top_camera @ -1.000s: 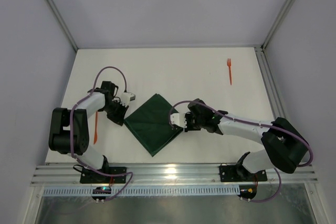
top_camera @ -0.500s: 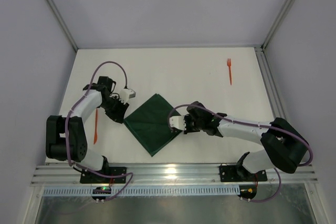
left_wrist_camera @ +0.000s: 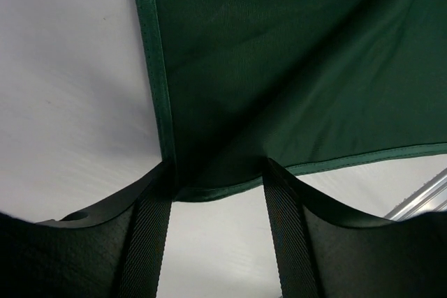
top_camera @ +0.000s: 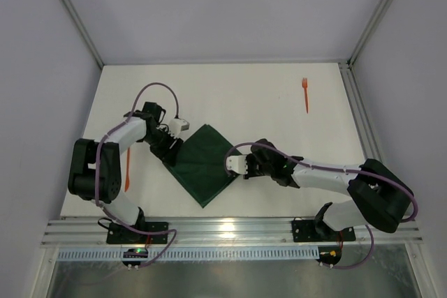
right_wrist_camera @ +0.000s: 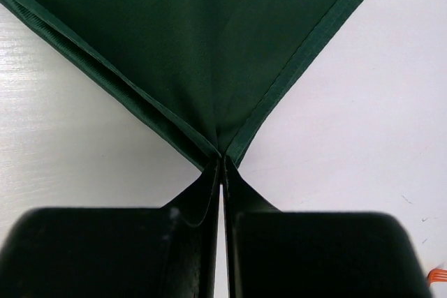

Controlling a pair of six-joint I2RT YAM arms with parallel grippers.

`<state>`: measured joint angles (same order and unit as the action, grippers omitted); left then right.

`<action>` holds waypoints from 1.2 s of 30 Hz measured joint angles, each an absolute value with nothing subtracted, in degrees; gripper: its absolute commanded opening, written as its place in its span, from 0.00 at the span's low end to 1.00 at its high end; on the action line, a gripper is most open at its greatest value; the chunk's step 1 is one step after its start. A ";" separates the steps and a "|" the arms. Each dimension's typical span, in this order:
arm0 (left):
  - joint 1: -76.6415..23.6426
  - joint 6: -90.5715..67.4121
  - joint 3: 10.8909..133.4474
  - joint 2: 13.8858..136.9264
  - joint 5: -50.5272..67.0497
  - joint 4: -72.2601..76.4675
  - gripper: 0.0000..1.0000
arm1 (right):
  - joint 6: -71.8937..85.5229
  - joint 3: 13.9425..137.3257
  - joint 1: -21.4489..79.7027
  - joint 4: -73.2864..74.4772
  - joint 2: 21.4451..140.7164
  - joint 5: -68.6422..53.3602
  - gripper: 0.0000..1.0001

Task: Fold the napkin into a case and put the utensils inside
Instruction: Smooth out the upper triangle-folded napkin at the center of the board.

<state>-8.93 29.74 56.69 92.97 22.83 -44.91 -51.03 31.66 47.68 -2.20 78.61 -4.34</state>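
The dark green napkin [top_camera: 203, 165] lies folded flat as a diamond between my two arms. My left gripper [top_camera: 172, 149] is at its left corner, open. In the left wrist view that hemmed corner of the napkin [left_wrist_camera: 279, 68] lies between the left gripper's [left_wrist_camera: 218, 183] tips, unheld. My right gripper [top_camera: 239, 165] is at the right corner. The right wrist view shows the right gripper [right_wrist_camera: 222, 162] shut on the tip of the napkin [right_wrist_camera: 209, 47]. An orange fork [top_camera: 305, 94] lies far back right. A second orange utensil [top_camera: 128, 169] lies inside the bend of my left arm.
Metal frame rails [top_camera: 230, 228] run along the near edge, and another rail [top_camera: 356, 109] runs along the right side. White enclosure walls stand at the back and on both sides. A strip of the near rail shows at the right edge of the left wrist view.
My left gripper has opened from shut and shifted slightly right onto the napkin's left corner. The right gripper stays pinched on the right corner, hardly moving.
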 measured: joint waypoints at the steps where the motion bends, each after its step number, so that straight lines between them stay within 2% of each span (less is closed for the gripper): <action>1: -9.08 29.50 55.96 93.34 22.50 -44.31 0.52 | -50.85 31.29 47.68 -3.03 78.54 -4.16 0.04; 2: -9.10 29.28 55.27 93.43 22.20 -44.01 0.43 | -50.81 30.96 47.68 -3.46 78.46 -4.12 0.04; 4: -9.10 28.97 54.61 93.41 21.63 -43.81 0.35 | -50.76 30.52 47.68 -3.92 78.32 -3.97 0.04; 5: -9.10 28.91 54.50 93.43 21.30 -43.53 0.27 | -50.76 30.41 47.68 -4.12 78.32 -3.90 0.04; 8: -9.10 28.97 54.19 93.43 20.53 -43.03 0.14 | -50.72 30.24 47.68 -4.75 78.32 -3.55 0.04; 10: -9.10 29.19 53.78 93.43 20.32 -43.09 0.08 | -50.52 30.17 47.68 -5.06 78.32 -2.98 0.04; 11: -9.10 29.32 53.47 93.43 20.10 -43.03 0.01 | -50.35 30.06 47.70 -5.28 78.26 -2.59 0.04; 16: -9.10 29.50 52.82 93.06 20.03 -42.89 0.00 | -49.34 28.49 47.79 -6.24 75.59 -1.21 0.05; 18: -9.10 29.45 52.64 92.90 20.03 -42.70 0.00 | -48.56 27.86 47.92 -6.50 73.93 -0.27 0.15; 20: -9.10 29.45 52.56 92.82 20.05 -42.63 0.00 | -47.40 27.09 47.94 -7.09 72.29 1.34 0.19; 22: -9.10 29.43 52.53 92.79 20.12 -42.61 0.00 | -46.26 26.22 47.94 -7.46 70.87 2.85 0.31; 27: -9.10 29.43 52.29 92.53 20.34 -42.44 0.00 | -41.78 25.45 47.92 -7.62 67.44 4.95 0.40; 29: -9.10 29.45 52.10 92.36 20.49 -42.44 0.00 | -38.09 25.47 47.92 -7.51 64.82 5.69 0.49; 30: -9.10 29.45 51.96 92.23 20.60 -42.44 0.00 | -36.27 25.52 47.92 -7.46 63.64 6.33 0.49; 33: -9.10 29.47 51.70 91.94 20.62 -42.44 0.00 | -21.58 27.55 47.68 -4.86 59.27 13.69 0.54; 36: -9.10 29.47 51.44 91.59 20.62 -42.46 0.00 | -2.24 35.16 43.94 4.54 59.29 18.52 0.50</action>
